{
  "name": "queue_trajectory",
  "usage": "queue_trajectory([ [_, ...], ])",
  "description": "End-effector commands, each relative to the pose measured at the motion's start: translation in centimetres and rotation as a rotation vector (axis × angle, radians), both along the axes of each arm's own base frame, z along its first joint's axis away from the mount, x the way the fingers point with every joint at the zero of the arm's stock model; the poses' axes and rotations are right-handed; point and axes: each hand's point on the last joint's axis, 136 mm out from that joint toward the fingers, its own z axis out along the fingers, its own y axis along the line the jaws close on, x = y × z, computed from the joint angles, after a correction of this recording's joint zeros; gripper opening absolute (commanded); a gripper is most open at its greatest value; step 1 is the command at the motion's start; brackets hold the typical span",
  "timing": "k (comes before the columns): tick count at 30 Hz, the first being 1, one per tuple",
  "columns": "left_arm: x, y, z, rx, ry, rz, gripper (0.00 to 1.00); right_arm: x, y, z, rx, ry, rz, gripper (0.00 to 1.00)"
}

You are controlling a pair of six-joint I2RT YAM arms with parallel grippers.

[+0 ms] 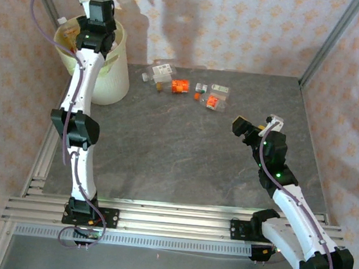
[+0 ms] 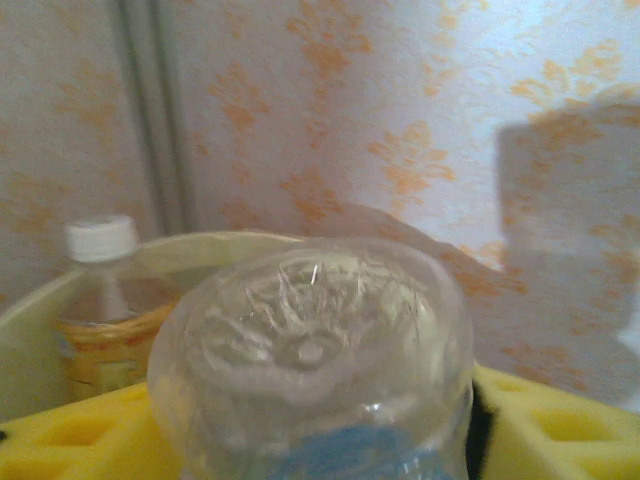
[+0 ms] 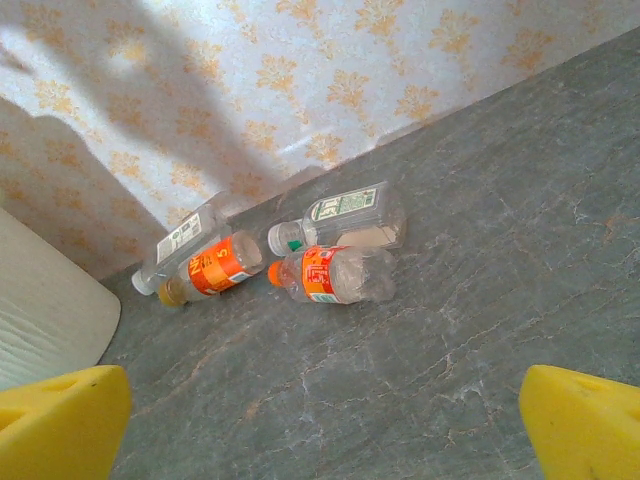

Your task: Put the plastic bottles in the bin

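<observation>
Nearest, our right gripper [image 1: 239, 125] is hanging wide open, empty. Beyond it, loose bottles [image 1: 179, 85] are lying on the table [image 1: 184, 154]. Farthest, a clear bottle [image 2: 310, 340] is sitting between the pads [image 2: 70, 440] of our left gripper [image 2: 310, 440], above the bin [image 1: 112, 77]; we cannot tell whether they are gripping. Snagging on a pad, it could be tumbling outside.

Bright light, hard shadows on the wallpaper [image 1: 197, 22]; left wrist view blurry.
</observation>
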Motion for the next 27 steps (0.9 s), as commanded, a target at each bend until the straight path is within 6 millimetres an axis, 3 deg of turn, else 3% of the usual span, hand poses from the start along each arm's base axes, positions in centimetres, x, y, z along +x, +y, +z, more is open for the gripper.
queue_trajectory([
  [1,1.0,-1.8,0.2,-0.026,0.016,-0.136,0.83,0.0,-0.6,0.6,-0.015,-0.013,-0.026,1.0],
  [6,1.0,-2.2,0.6,-0.063,0.0,-0.152,0.96,-0.1,-0.6,0.5,-0.015,-0.01,-0.026,1.0],
  [13,0.8,-4.0,0.9,-0.151,-0.016,-0.238,1.0,-0.1,-0.7,0.3,-0.013,-0.004,-0.031,1.0],
  [20,0.4,-7.3,-0.1,-0.272,0.012,-0.349,1.0,0.2,-1.6,-0.5,-0.013,0.033,-0.089,0.99],
  [27,-1.7,-12.3,1.9,-0.27,-0.039,-0.465,1.0,3.4,0.0,-2.9,-0.164,0.14,0.0,0.99],
])
